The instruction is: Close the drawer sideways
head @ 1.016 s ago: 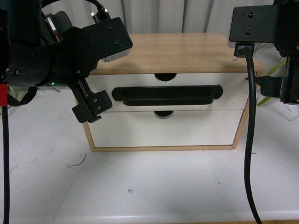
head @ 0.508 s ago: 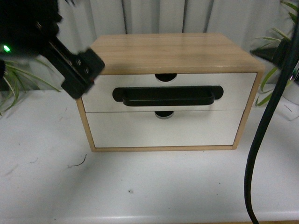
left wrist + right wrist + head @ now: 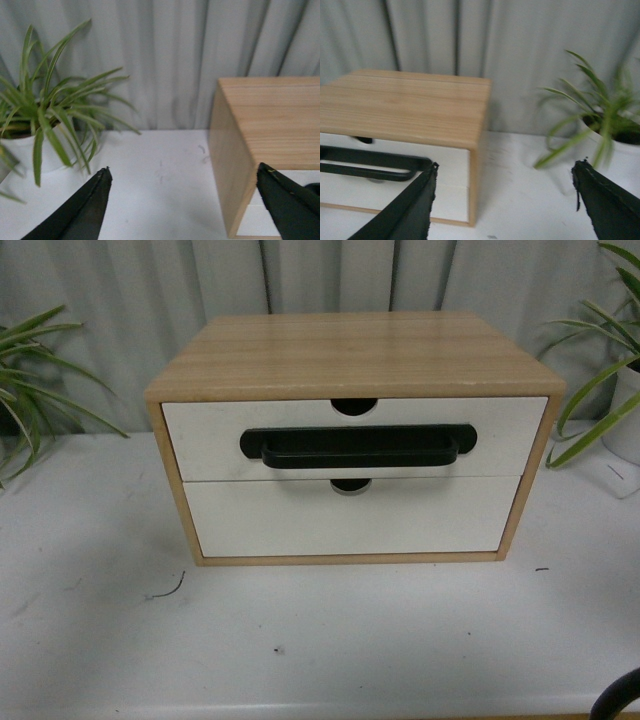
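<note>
The drawer (image 3: pixel 210 435) has a white front, a long black bar handle (image 3: pixel 358 446) and a semicircular notch in its top edge. It sits flush in the wooden cabinet (image 3: pixel 350 350), above a plain white drawer front (image 3: pixel 350 518). Neither arm shows in the front view. My left gripper (image 3: pixel 182 172) is open and empty, off the cabinet's left side (image 3: pixel 227 150). My right gripper (image 3: pixel 504 169) is open and empty, off the cabinet's right side (image 3: pixel 476 185); the handle (image 3: pixel 370 164) shows there.
The cabinet stands on a white table (image 3: pixel 320 640). Potted plants stand at both sides: one at the left (image 3: pixel 30 370) (image 3: pixel 45 120), one at the right (image 3: pixel 600 390) (image 3: pixel 600 115). A grey curtain (image 3: pixel 330 275) hangs behind. A black cable end (image 3: pixel 618 700) shows at the bottom right.
Both arms have drawn back out of the front view; a second ago they stood in front of the cabinet's left and right sides. The drawer looks unchanged, flush.
</note>
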Robot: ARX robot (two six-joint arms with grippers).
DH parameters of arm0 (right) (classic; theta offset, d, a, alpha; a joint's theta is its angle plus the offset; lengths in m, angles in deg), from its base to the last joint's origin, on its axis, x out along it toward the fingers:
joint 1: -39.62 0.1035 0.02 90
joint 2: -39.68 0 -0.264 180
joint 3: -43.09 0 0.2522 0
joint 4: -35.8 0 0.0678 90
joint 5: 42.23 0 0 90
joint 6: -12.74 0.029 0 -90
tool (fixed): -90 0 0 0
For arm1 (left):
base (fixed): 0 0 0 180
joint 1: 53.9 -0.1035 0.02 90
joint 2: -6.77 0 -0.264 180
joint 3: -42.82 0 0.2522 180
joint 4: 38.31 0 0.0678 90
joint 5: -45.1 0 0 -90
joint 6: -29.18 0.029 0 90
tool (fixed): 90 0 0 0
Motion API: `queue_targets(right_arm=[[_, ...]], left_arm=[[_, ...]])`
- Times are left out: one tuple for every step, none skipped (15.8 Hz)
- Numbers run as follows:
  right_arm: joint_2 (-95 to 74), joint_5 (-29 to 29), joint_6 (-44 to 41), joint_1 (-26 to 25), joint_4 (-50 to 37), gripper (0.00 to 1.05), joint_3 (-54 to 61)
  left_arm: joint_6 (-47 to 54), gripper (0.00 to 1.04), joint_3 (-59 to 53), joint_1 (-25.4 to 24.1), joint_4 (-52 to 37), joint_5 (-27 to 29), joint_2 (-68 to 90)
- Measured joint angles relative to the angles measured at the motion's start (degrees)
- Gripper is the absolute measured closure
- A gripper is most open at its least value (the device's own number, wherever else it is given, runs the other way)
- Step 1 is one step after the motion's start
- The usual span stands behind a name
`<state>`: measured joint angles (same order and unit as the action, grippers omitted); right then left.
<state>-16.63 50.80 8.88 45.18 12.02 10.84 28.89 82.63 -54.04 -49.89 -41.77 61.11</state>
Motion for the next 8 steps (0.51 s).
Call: queue_targets(right_arm=[[5.95,-4.33,1.27,-1.36,4.04,0.32,3.91],[11.28,-3.43,1.88,-4.44,9.14,0.41,6.6],[13.57,-3.43,2.1,-5.2,11.39,0.45,7.37],[16.04,-3.54,2.34,-5.7,13.7,0.48,7.91],[22.8,-3.72,2.69,-5.99,19.06,0.57,8.68],[32.13,-2.95,2.82,-5.64,25.07,0.7,8.96],[37.77,-3.06,2.86,-5.6,26.53,0.83,9.81],[39.08,-3.04,2.91,-5.57,26.8,0.94,10.75]], left_arm=[[0.11,0.28,-4.83,0.07,-1.77,-2.56,-5.73],[0.24,0.37,-8.63,0.33,-1.75,-3.15,-9.79],[0.24,0.39,-9.27,0.33,-1.75,-3.13,-10.38],[0.24,0.45,-10.78,0.31,-1.77,-3.1,-11.87],[0.24,0.54,-12.11,0.31,-1.97,-3.08,-13.09],[0.26,0.64,-13.25,0.24,-2.19,-3.15,-14.01],[0.26,0.77,-15.21,0.24,-1.84,-3.13,-15.74],[0.24,0.9,-16.85,0.24,-1.6,-3.13,-17.77]])
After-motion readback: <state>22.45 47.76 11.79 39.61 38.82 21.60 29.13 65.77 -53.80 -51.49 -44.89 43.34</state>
